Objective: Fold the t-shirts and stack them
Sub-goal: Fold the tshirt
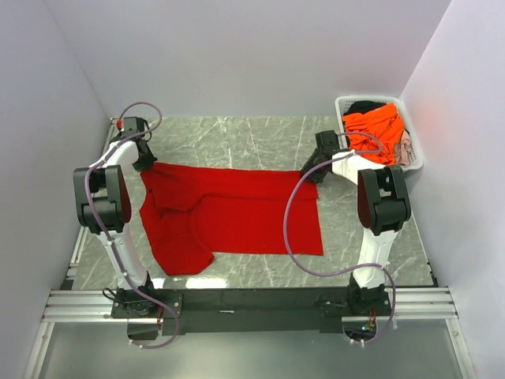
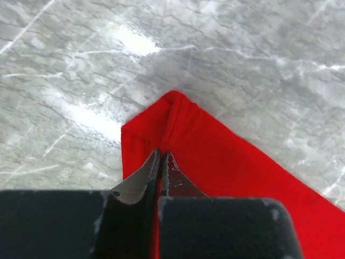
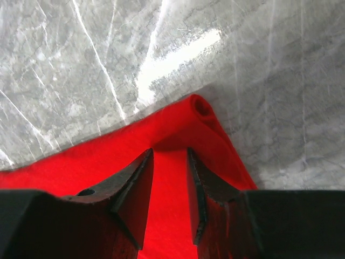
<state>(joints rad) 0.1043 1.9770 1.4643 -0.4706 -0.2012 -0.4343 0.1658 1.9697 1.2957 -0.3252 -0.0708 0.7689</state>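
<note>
While both arms reached toward 12 o'clock, a red t-shirt (image 1: pixel 237 213) lay spread on the table (image 1: pixel 237 138).
From above, a white basket (image 1: pixel 341 103) at 2 o'clock held an orange t-shirt (image 1: pixel 379 126) over a mostly hidden dark t-shirt (image 1: pixel 364 106); the arms covered the red t-shirt's far corners. At the left wrist, the left gripper (image 2: pixel 161 155) pinched one corner tight. At the right wrist, the right gripper (image 3: pixel 170 152) stood parted astride the curled corner, its hold unclear.
</note>
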